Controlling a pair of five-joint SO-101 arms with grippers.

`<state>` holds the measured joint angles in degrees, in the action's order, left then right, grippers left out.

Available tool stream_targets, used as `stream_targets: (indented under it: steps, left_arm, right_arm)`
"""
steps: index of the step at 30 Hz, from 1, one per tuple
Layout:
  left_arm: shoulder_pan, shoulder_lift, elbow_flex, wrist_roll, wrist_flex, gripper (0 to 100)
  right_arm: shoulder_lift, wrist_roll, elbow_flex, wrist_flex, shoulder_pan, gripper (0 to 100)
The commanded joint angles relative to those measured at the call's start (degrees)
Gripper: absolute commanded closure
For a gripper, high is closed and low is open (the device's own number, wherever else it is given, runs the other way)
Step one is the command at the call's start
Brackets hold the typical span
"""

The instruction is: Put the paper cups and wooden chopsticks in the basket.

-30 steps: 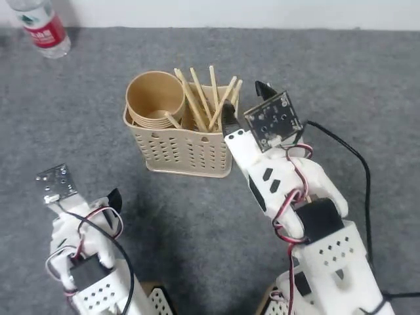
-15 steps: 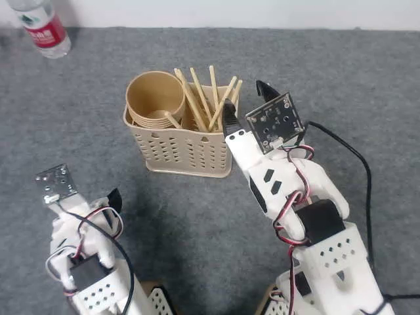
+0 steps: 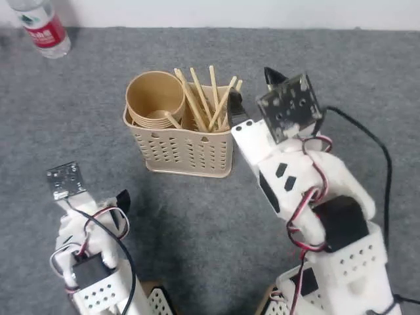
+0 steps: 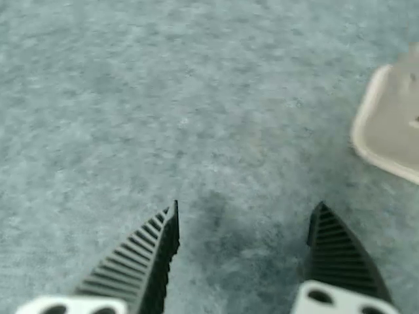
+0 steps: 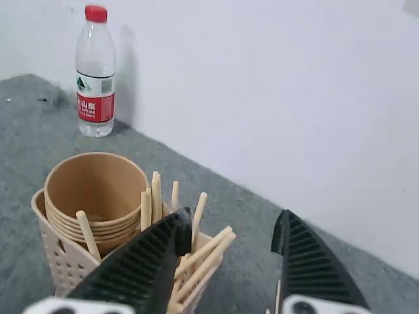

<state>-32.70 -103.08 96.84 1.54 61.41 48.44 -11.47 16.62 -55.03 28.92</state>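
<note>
**Cups and chopsticks in basket, both tools open**

Nearest, the left tool (image 4: 247,212) hangs over the grey surface (image 3: 197,216), jaws spread wide and holding nothing, well short of the basket (image 3: 187,149). The right tool (image 5: 236,216) sits farther in, just beside the basket's right end, jaws only partly open and holding nothing. The basket stands upright, with the stacked cups (image 3: 155,98) in its left half. The chopsticks (image 3: 203,98) lean fanned out in its right half. A bottle (image 3: 42,26) stands beyond, at the wall.
</note>
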Motion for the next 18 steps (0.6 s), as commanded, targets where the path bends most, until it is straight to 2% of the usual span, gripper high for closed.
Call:
stream_targets:
  steps: [1, 5, 12, 18]
  left_arm:
    - [0.97, -0.79, -0.4, 0.62, 1.23, 70]
    - [0.88, -0.79, -0.4, 0.62, 1.49, 70]
    - [0.79, -0.79, -0.4, 0.62, 2.02, 70]
    - [0.79, -0.79, -0.4, 0.62, 2.02, 70]
  right_arm:
    - [-2.77, -0.35, -11.34, -8.84, -0.84, 79.4]
    - [-3.3, -0.7, -17.93, -15.25, -2.68, 79.4]
    - [-3.74, -0.7, -22.86, -19.38, -9.98, 79.4]
    - [-3.65, -0.7, -23.03, -20.62, -10.42, 79.4]
